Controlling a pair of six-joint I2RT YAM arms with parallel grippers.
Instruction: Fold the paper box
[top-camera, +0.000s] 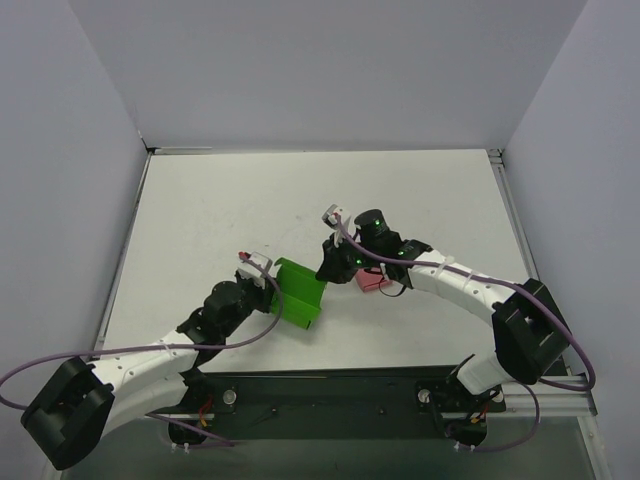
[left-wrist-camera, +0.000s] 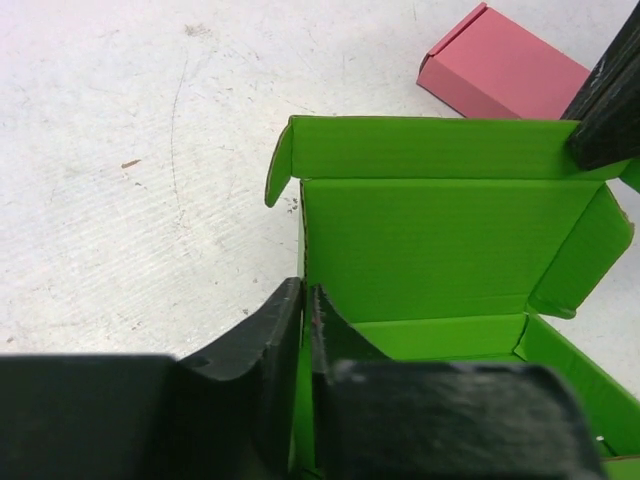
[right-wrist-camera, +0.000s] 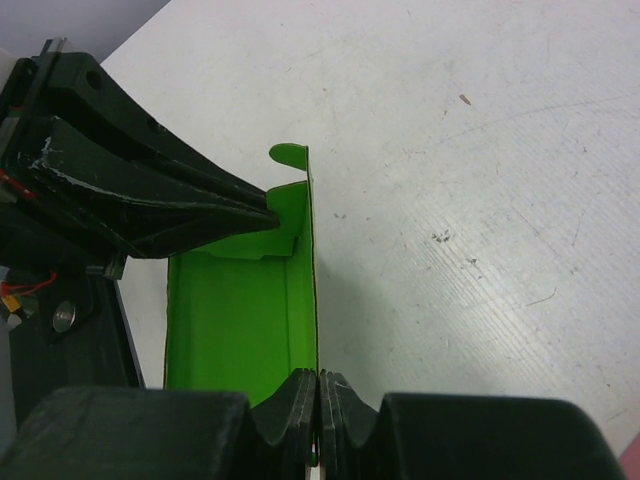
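Note:
The paper box (top-camera: 300, 293) is bright green thin card, open at the top with its walls standing, and sits at the table's middle near the front. In the left wrist view the box (left-wrist-camera: 440, 230) shows its floor, back wall and a rounded tab. My left gripper (left-wrist-camera: 305, 295) is shut on the box's left side wall, one finger inside and one outside. My right gripper (right-wrist-camera: 320, 380) is shut on the opposite thin wall of the box (right-wrist-camera: 235, 320). From above, the left gripper (top-camera: 272, 283) and right gripper (top-camera: 328, 270) flank the box.
A flat pink box (top-camera: 373, 282) lies just right of the green one, partly under the right arm, and shows as the pink box (left-wrist-camera: 500, 75) in the left wrist view. White walls enclose the table (top-camera: 230, 200) on three sides.

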